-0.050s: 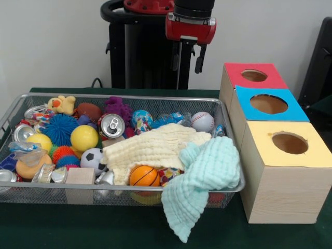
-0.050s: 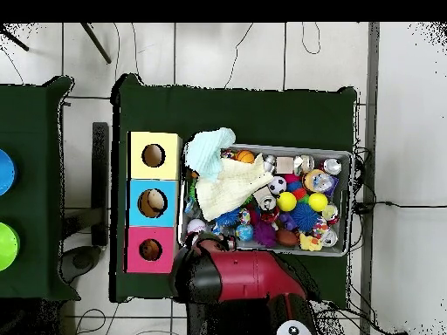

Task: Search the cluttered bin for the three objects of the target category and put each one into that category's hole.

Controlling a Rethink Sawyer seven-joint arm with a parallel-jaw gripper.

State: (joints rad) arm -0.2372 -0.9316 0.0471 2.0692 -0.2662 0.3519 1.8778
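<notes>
A wire mesh bin [image 1: 166, 98] holds mixed clutter. A mini basketball [image 1: 143, 176], a soccer ball [image 1: 92, 160], a yellow ball [image 1: 84, 138] and a baseball [image 1: 202, 122] lie among a soda can [image 1: 112, 125], crushed cans and soft toys. A cream cloth [image 1: 150, 148] covers the middle, and a mint cloth [image 1: 205, 179] hangs over the front rim. To the right stand three boxes with holes: red [image 1: 254, 75], blue [image 1: 268, 104], yellow [image 1: 289, 142]. My gripper [image 1: 188, 61] hangs open and empty, high above the bin's far edge. From overhead the arm [image 2: 227, 270] hides it.
The overhead view shows the bin [image 2: 350, 201] beside the yellow [image 2: 154, 155], blue [image 2: 153, 202] and red [image 2: 150, 249] boxes on a dark green table. A blue spiky ball [image 1: 59, 128], a plush duck [image 1: 62, 104] and a wooden block [image 1: 80, 176] crowd the bin's left half.
</notes>
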